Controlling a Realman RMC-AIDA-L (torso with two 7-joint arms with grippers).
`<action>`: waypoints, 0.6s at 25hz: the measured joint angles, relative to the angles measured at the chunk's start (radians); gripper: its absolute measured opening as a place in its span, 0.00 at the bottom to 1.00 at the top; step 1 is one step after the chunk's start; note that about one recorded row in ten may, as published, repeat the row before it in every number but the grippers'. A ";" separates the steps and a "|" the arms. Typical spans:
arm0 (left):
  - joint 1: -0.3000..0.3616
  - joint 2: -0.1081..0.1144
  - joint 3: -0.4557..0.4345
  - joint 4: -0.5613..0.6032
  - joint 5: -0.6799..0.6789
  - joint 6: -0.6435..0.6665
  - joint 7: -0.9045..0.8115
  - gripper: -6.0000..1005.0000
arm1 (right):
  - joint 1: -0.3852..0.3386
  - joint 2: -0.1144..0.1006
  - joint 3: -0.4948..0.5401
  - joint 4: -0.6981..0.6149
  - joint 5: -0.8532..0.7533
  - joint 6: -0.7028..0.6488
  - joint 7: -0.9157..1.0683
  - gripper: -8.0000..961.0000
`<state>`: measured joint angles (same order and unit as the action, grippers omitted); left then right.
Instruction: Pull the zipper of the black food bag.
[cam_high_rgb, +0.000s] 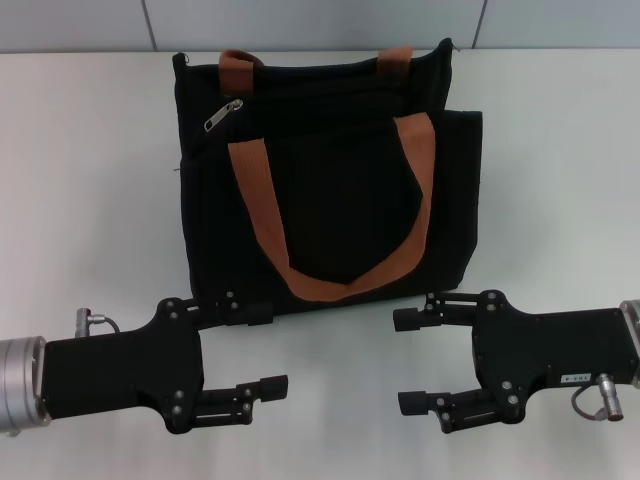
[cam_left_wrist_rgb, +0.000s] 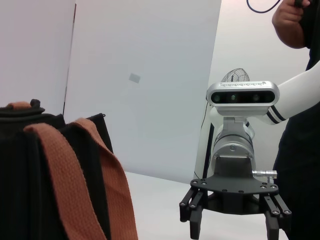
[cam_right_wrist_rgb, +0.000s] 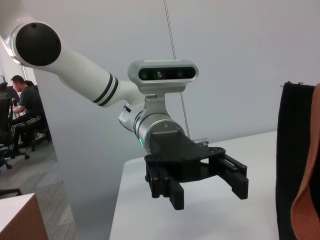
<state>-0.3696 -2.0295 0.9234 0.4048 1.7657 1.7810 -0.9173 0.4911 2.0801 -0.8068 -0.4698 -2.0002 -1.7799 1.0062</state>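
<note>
Black food bag (cam_high_rgb: 330, 175) stands upright on white table (cam_high_rgb: 80, 180), handles toward robot. Zipper (cam_high_rgb: 223, 114) sits at far upper corner on robot's left, silver tab angled, untouched. Left gripper (cam_high_rgb: 250, 352) low at near edge of bag, fingers spread, upper finger touching bag's hem. Right gripper (cam_high_rgb: 412, 361) just beside near right corner, also spread, empty.

Risks, as judged: tab small and flat against fabric, so pinch may slip. Unpinned bag likely drags with pull. Near orange-brown strap (cam_high_rgb: 330, 215) could snag fingers on reach across.

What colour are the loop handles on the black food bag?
Orange-brown; the handles show best in the head view.
</note>
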 joint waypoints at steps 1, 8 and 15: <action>0.000 0.000 0.000 0.000 0.000 0.000 0.000 0.75 | 0.000 0.000 0.000 0.000 0.000 0.000 0.000 0.85; 0.000 0.000 0.007 0.000 0.001 -0.003 -0.005 0.75 | 0.001 0.000 0.001 0.000 0.000 0.001 0.000 0.84; 0.000 0.000 0.006 0.000 0.001 0.000 -0.006 0.74 | 0.001 0.000 0.002 0.001 0.000 0.002 0.000 0.83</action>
<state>-0.3696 -2.0295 0.9293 0.4049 1.7671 1.7812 -0.9230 0.4924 2.0801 -0.8053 -0.4692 -2.0001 -1.7774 1.0062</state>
